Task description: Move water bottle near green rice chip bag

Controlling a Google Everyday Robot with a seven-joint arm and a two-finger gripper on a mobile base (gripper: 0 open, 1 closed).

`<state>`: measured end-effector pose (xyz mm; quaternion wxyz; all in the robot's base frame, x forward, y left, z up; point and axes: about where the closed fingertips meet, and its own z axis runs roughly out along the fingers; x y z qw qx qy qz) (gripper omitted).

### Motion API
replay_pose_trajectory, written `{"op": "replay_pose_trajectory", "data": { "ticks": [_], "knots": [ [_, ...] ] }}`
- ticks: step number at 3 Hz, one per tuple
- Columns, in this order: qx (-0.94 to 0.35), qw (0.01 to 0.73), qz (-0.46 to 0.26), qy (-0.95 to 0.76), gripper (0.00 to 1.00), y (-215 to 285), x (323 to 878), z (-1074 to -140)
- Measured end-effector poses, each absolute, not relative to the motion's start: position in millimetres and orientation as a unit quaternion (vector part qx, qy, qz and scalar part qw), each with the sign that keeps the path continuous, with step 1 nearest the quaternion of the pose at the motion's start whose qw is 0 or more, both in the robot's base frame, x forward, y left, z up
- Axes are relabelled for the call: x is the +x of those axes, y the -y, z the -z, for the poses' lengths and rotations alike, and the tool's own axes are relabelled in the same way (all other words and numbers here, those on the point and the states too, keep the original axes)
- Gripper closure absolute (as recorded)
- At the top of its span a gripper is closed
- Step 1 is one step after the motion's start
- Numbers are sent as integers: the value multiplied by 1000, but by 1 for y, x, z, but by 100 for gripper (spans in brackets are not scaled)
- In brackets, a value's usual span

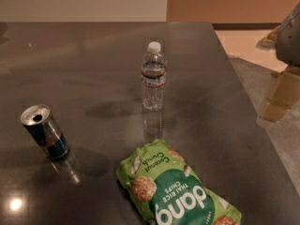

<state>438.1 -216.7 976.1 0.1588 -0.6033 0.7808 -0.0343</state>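
Scene: dark, glossy table (93,55) seen from above and slightly in front.

Water bottle (153,76): stands upright near the table's centre, white cap on top, thin red-edged label band around the upper body. Its reflection shows on the tabletop just in front of it. Nothing touches it.

Green rice chip bag (176,191): lies flat at the near edge of the table, slightly right of the bottle, lettering upside down in this view. Its lower part is cut off by the picture's bottom edge. A strip of bare tabletop separates the bag's top corner from the bottle's base; the two are near but apart.

Drink can (45,132): dark blue and silver, at the left, standing upright, opened top visible. It is well apart from both bottle and bag and off the line between them.

Gripper (276,102): at the far right of the picture, beyond the table's right edge and over the grey floor (281,144), well apart from the bottle. It holds nothing visible; it is spread wide open.

Background: pale wall (84,3) and an orange-brown panel (234,3) behind the table.
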Motion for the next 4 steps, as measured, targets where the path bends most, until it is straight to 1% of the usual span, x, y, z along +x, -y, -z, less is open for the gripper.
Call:
{"op": "replay_pose_trajectory", "data": {
  "ticks": [1,2,4],
  "knots": [
    [-603,159,34,-781,0,217,438,-976],
    [-600,164,11,-783,0,209,449,-978],
    [-605,214,-53,-765,0,144,499,-973]
  ]
}}
